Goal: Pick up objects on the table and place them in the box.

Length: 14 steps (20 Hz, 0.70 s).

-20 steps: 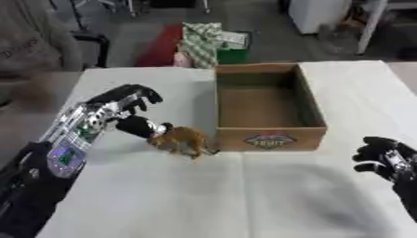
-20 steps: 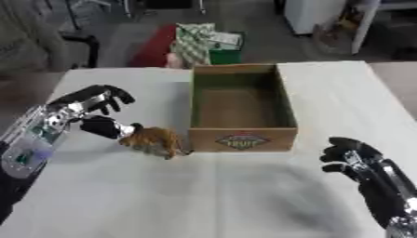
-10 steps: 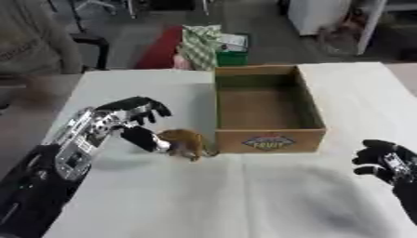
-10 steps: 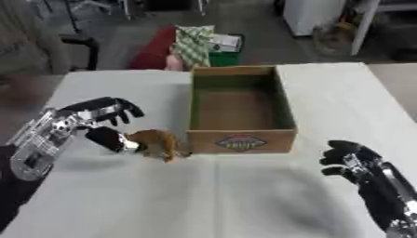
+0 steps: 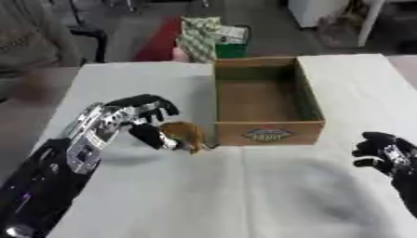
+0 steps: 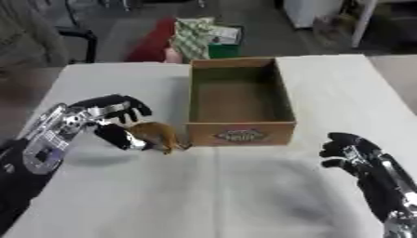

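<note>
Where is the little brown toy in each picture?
Left eye view: the brown toy lies left of centre, beside the box's near left corner, with the left hand at it.
Right eye view: the toy sits further left in the picture, again by that corner.
Shared landmark: the label on the box's front wall, just right of the toy.
</note>
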### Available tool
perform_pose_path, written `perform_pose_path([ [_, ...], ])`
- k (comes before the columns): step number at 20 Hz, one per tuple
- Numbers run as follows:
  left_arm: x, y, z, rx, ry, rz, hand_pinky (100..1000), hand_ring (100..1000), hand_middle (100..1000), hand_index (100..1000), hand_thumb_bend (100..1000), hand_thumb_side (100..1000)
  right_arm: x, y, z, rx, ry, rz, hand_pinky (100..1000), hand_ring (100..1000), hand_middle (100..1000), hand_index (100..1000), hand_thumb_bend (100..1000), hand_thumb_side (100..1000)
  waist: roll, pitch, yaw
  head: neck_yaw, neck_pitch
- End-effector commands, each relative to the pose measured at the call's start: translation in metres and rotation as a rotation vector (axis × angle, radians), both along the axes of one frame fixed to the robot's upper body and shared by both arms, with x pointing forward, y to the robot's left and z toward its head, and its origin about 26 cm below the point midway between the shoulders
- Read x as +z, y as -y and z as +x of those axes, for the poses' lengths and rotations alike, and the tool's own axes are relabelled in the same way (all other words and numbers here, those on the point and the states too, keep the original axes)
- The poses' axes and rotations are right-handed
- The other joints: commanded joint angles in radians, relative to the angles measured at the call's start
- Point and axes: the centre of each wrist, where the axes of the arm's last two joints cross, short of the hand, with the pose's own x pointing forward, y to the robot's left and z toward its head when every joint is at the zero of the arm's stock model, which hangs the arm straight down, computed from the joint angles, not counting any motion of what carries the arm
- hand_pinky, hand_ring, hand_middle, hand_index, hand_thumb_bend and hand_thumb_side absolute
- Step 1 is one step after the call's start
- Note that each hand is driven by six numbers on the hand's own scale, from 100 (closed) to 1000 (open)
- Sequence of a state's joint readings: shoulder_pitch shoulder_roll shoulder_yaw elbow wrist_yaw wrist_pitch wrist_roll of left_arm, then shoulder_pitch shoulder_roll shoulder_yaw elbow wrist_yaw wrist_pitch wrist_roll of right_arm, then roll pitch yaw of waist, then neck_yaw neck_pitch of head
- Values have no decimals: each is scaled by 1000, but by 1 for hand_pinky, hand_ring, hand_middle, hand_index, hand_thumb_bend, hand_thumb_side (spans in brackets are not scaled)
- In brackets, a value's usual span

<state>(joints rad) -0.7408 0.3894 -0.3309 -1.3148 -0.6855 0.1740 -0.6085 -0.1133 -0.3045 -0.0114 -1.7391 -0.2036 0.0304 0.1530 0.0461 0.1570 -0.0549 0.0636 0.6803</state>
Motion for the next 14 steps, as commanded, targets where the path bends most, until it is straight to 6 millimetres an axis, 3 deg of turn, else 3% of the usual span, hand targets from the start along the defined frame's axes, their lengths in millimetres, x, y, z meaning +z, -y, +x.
perform_pose_path([
  [1, 10, 2, 3, 3, 45, 12, 726, 759, 784, 860, 461, 342, 7, 2, 1, 4, 22, -19, 632, 675, 612, 764, 100, 606, -3, -15, -1, -4, 15],
  [14, 1, 14, 16, -4, 13, 90, 705, 702, 718, 812, 356, 189, 9, 0, 2, 11, 30, -18, 631, 675, 612, 764, 100, 605, -6, -9, -11, -8, 21],
])
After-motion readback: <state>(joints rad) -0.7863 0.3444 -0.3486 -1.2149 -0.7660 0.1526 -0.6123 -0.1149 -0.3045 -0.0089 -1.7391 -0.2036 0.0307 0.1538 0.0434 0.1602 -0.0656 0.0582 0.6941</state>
